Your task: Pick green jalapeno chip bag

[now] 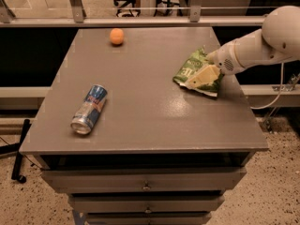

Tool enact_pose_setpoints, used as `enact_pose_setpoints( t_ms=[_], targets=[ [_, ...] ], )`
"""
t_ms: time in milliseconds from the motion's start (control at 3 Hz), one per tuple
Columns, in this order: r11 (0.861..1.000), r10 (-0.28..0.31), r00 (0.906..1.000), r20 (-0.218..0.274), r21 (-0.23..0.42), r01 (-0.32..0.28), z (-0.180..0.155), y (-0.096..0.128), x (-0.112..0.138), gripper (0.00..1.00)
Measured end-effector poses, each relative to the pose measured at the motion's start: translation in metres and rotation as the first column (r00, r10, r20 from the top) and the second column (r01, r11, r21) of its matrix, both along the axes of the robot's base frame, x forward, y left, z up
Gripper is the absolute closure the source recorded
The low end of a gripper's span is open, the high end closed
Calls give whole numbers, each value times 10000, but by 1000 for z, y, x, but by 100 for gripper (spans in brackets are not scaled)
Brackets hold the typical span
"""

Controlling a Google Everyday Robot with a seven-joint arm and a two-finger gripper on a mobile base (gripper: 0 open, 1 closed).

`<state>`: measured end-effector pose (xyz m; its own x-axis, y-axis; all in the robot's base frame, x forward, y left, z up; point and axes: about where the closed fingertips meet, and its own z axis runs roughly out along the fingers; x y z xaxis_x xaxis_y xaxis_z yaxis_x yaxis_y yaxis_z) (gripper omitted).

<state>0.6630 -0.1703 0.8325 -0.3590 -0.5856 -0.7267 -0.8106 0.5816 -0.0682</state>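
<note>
- Filling most of the view, a grey bench (pixel 154 121) with a flat, faintly shiny top carries all three loose things. Stacked drawers (pixel 117 179) with small metal knobs sit below its front edge.
- Behind the bench runs a pale rail (pixel 140 20) with upright posts, and speckled floor (pixel 281 182) shows at the lower right.
- Reaching in from the right edge, the robot's white arm (pixel 262 43) slopes down and to the left over the bench's right side, ending in a rounded wrist.
- At the arm's end, the gripper (pixel 200 77) is down over the right-hand part of the bench top, with its cream-coloured tip lying across the green jalapeno chip bag (pixel 187 71). It is not fully closed, but I cannot tell whether it is open or clamped on the bag.
- The green jalapeno chip bag lies crinkled on the bench close to the right edge, about midway from front to back. White lettering shows on its left part and a pale edge faces the front. The gripper covers its middle.
- A blue-and-silver drink can (pixel 89 109) lies on its side on the left front part of the bench. Its silver end points to the front left, well apart from the bag.
- A small orange ball (pixel 116 36) rests near the back edge, left of centre, well apart from both the can and the bag.
</note>
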Motion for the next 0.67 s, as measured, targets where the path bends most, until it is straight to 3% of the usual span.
enact_pose_setpoints(
  t_ms=[333,667],
  targets=[
    [9999,-124,9998,164,-105,125,-6,-6,3,43],
    [9999,-109,9982,590,16,109,11,-12,2,65]
  ],
)
